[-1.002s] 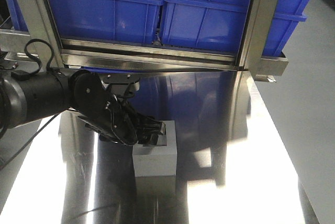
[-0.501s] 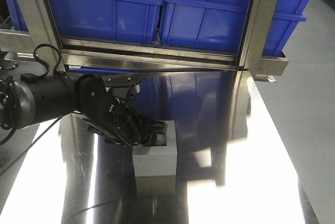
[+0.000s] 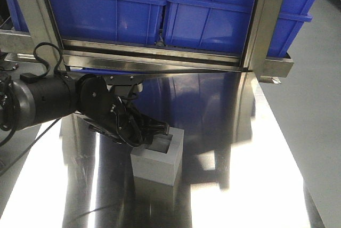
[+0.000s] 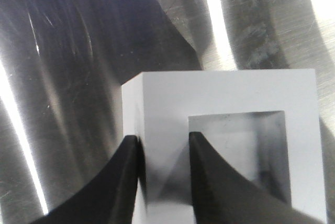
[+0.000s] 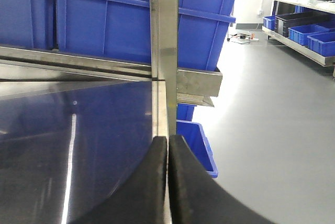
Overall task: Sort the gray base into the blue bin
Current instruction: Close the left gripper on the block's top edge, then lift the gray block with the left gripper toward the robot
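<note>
The gray base point(image 3: 157, 167) sits on the shiny steel table, turned at an angle, its square recess facing up. My left gripper point(image 3: 156, 138) is shut on one wall of it. The wrist view shows one black finger point(image 4: 123, 182) outside the gray base point(image 4: 225, 93) and the other finger inside the recess, with my left gripper point(image 4: 163, 139) clamping the wall. My right gripper point(image 5: 168, 139) is shut with nothing in it, over the table's right edge. A blue bin point(image 3: 213, 20) stands on the rack behind the table; its inside is hidden.
Another blue bin point(image 3: 106, 12) at the back left holds red and black items. Steel rack posts point(image 3: 264, 20) and a rail point(image 3: 154, 57) run in front of the bins. A small blue bin point(image 5: 198, 140) stands on the floor beyond the table edge.
The gray base has turned in my left gripper's hold, its far corner swinging right. The left arm shifted slightly.
</note>
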